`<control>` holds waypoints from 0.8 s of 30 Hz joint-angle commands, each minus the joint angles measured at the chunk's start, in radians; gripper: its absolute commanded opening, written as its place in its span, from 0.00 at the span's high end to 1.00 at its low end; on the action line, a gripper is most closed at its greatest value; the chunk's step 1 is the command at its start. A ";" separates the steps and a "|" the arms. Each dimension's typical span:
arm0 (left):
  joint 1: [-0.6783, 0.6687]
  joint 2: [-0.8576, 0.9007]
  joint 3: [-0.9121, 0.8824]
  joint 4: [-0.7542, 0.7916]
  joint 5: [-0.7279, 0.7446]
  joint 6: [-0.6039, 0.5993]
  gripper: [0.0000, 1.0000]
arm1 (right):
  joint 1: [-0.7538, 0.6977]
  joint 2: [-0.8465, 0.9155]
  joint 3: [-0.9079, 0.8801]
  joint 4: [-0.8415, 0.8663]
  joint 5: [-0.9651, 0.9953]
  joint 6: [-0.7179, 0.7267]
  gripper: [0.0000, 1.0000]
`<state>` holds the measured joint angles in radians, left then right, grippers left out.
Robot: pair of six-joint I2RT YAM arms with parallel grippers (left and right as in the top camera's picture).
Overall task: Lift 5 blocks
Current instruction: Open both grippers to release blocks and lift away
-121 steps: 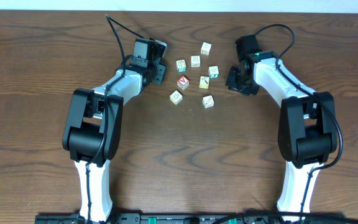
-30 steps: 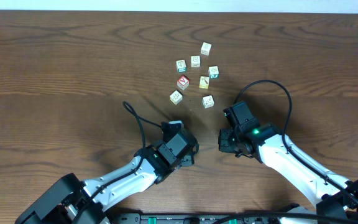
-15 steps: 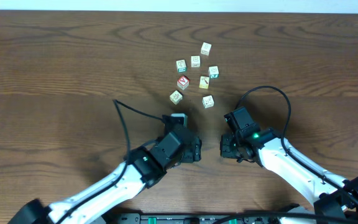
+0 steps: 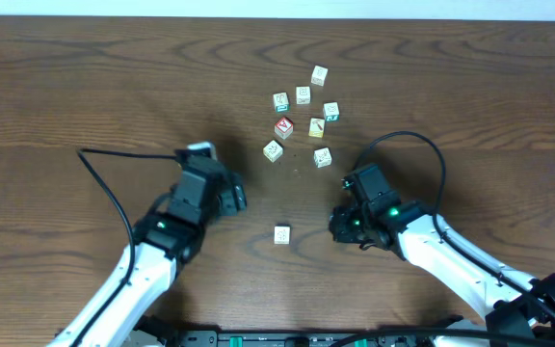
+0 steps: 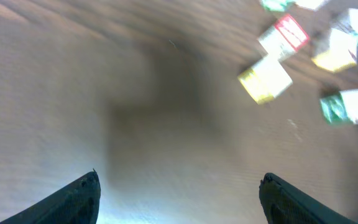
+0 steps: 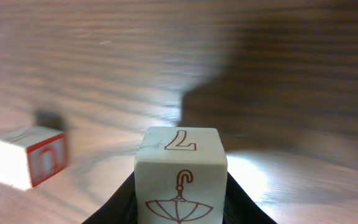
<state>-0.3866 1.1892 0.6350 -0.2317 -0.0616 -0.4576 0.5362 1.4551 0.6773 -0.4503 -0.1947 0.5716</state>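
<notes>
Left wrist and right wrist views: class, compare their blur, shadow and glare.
Left wrist view: motion-blurred throughout, the red-faced wooden cube smeared, a soft shadow mid-frame on the brown wooden table, pale glare at the bottom. Right wrist view: the cream wooden cube with a brown umbrella drawing is crisp; the table behind is soft, with white glare and a dark shadow upper right.

The left arm (image 4: 143,275) at lower left and the right arm (image 4: 451,255) at lower right have glossy white links and black joint housings. A thin black cable (image 4: 408,135) loops off each wrist, and a small green light (image 4: 390,213) glows on the right one. The left gripper's (image 5: 179,199) fingertips (image 5: 73,202) are matte black.
</notes>
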 commanded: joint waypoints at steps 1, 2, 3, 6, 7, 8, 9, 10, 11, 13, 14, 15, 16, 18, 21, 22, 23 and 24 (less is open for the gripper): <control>0.045 0.078 0.018 0.060 0.033 0.118 0.18 | 0.042 0.011 -0.003 0.018 -0.042 -0.002 0.98; 0.050 0.105 0.018 0.085 0.035 0.119 0.18 | 0.052 0.017 -0.003 0.023 -0.042 0.001 0.98; 0.050 0.135 0.019 0.112 0.035 0.126 0.18 | 0.060 0.026 -0.003 0.027 -0.038 0.010 0.98; 0.050 0.229 0.034 0.172 0.061 0.155 0.18 | 0.070 0.075 -0.003 0.036 0.004 0.031 0.99; 0.050 0.259 0.045 0.182 0.075 0.164 0.18 | 0.069 0.092 -0.003 0.043 0.011 0.031 0.98; 0.050 0.289 0.060 0.186 0.082 0.176 0.18 | 0.068 0.109 -0.003 0.056 0.011 0.030 0.94; 0.048 0.317 0.080 0.185 0.080 0.190 0.18 | 0.067 0.125 -0.003 0.069 0.010 0.030 0.92; 0.047 0.345 0.100 0.185 0.080 0.205 0.18 | 0.067 0.140 -0.003 0.081 0.010 0.030 0.89; 0.047 0.370 0.121 0.181 0.080 0.220 0.18 | 0.067 0.154 -0.003 0.090 0.010 0.030 0.87; 0.047 0.415 0.171 0.176 0.080 0.241 0.18 | 0.068 0.180 -0.003 0.103 0.004 0.030 0.72; 0.047 0.430 0.194 0.176 0.080 0.244 0.18 | 0.068 0.188 -0.003 0.107 -0.003 0.029 0.58; 0.047 0.444 0.217 0.176 0.080 0.245 0.18 | 0.068 0.193 -0.003 0.107 -0.013 0.022 0.50; 0.047 0.455 0.241 0.176 0.080 0.245 0.18 | 0.068 0.193 -0.003 0.107 -0.020 0.010 0.49; 0.047 0.470 0.293 0.173 0.080 0.252 0.18 | 0.068 0.187 -0.002 0.102 -0.020 0.007 0.41; 0.047 0.480 0.351 0.169 0.080 0.274 0.18 | 0.068 0.168 -0.002 0.090 -0.020 0.007 0.39; 0.047 0.481 0.365 0.167 0.080 0.280 0.18 | 0.068 0.158 -0.002 0.076 -0.020 0.007 0.39; 0.047 0.482 0.377 0.166 0.080 0.282 0.18 | 0.068 0.148 -0.002 0.061 -0.020 0.007 0.38; 0.047 0.483 0.386 0.166 0.080 0.282 0.18 | 0.068 0.137 -0.002 0.040 -0.017 0.007 0.38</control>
<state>-0.3412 1.6627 0.9733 -0.0616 0.0196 -0.2096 0.5972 1.5780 0.7174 -0.3603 -0.2535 0.5831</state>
